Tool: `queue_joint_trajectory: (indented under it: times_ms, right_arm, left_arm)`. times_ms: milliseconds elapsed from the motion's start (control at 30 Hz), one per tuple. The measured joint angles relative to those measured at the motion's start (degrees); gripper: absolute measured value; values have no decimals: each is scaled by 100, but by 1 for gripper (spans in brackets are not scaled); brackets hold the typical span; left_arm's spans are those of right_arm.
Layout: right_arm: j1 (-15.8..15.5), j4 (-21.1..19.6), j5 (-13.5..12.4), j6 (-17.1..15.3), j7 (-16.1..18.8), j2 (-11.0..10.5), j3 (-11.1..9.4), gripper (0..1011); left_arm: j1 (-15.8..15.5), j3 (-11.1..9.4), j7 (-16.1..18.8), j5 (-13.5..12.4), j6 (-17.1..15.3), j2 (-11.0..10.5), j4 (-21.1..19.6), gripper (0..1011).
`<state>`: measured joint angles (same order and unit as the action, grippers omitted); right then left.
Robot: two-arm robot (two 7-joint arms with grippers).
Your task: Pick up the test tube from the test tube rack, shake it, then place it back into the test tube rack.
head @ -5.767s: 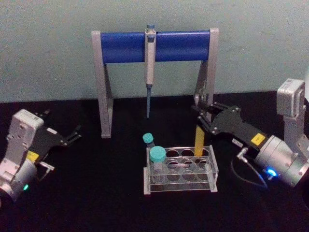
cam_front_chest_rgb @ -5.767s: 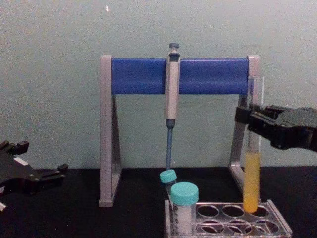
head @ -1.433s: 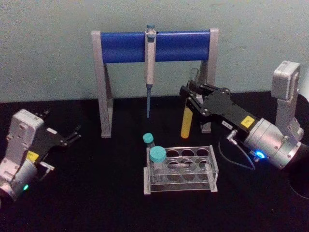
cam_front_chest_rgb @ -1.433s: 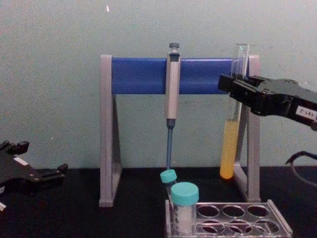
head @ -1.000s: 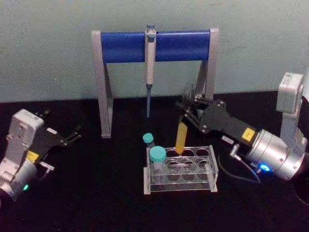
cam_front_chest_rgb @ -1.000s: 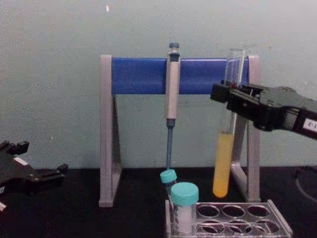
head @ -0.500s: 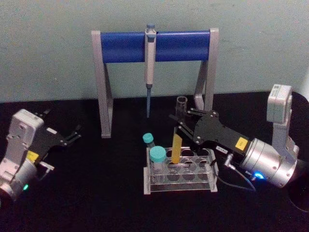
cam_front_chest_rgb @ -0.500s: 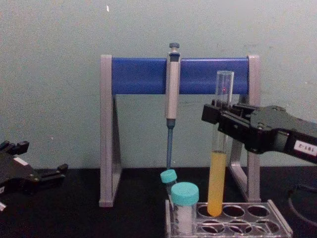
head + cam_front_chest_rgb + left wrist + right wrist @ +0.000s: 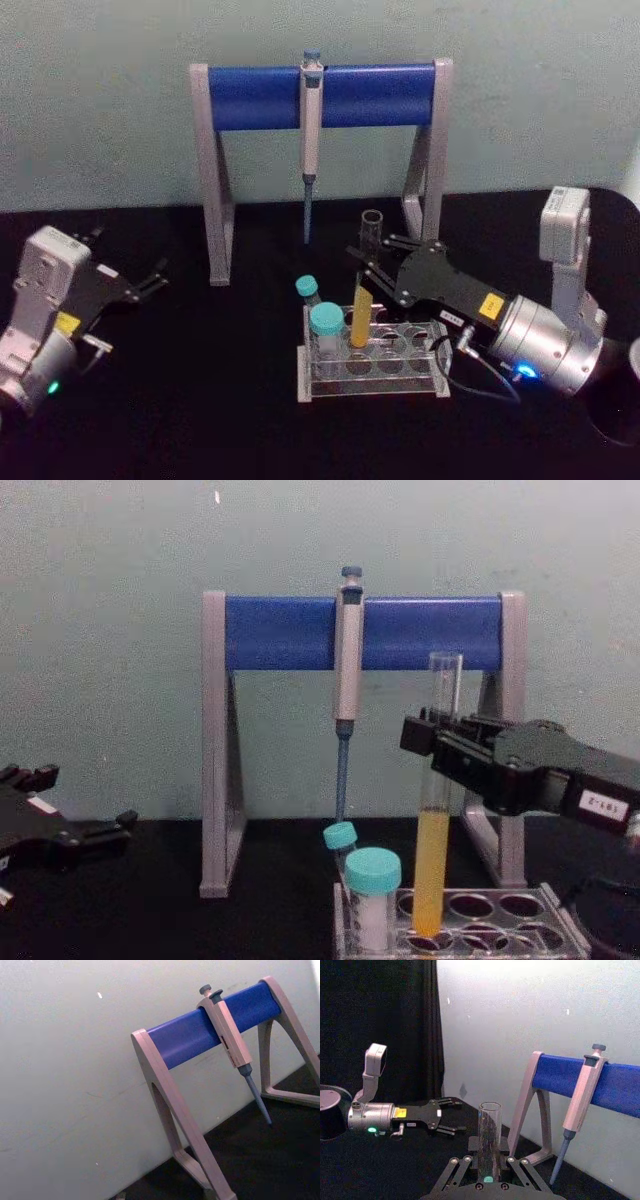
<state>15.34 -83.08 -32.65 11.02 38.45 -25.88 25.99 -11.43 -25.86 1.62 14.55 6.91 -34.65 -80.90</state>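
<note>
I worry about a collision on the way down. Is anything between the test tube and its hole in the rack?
Nothing visible. The right gripper holds the test tube with its tip at an open hole of the rack; the capped tubes stand beside it, on its left.

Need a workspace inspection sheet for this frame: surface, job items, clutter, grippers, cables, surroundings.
Surface: black table.
Job's things: test tube near upright, yellow liquid, lower end in a hole of the test tube rack.
Clutter: two teal-capped tubes at the rack's left end; pipette hanging on the pipette stand.
Grippers: right gripper shut on the test tube; left gripper open, parked at the left.
Cables: black loop by the right wrist.
Surroundings: pale wall.
</note>
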Motion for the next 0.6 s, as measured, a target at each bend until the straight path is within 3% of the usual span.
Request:
queue_joint_trajectory:
  times_ms: [600]
  right_arm:
    - [-62,233,81,36,-54,100,51,224]
  left_arm:
    - [0,0,0,0,0,0,0,1001]
